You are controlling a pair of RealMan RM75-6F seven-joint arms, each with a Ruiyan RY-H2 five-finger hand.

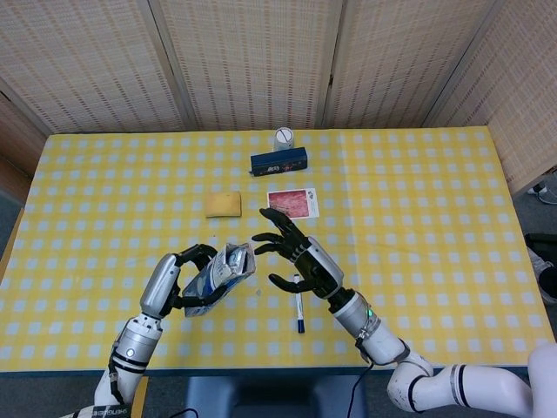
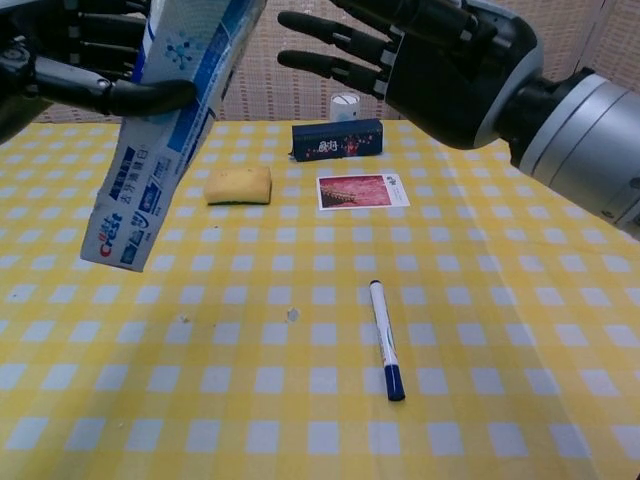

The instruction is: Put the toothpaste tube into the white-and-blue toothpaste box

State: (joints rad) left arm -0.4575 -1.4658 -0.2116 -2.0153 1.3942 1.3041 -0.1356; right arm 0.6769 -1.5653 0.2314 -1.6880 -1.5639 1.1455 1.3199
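Observation:
My left hand [image 1: 177, 279] grips the white-and-blue toothpaste box [image 1: 219, 277] around its middle and holds it above the table. In the chest view the box [image 2: 170, 150] hangs steeply, its lower end pointing down-left, with the left hand [image 2: 75, 65] around its middle. My right hand [image 1: 300, 259] hovers just right of the box, apart from it, fingers spread and holding nothing; the chest view shows the right hand [image 2: 440, 50] open at the top. No toothpaste tube shows outside the box.
A blue-capped pen [image 1: 298, 309] lies on the yellow checked cloth under the right hand. Further back are a yellow sponge [image 1: 224, 204], a picture card [image 1: 292, 204], a dark blue box [image 1: 278, 161] and a small white jar [image 1: 284, 138].

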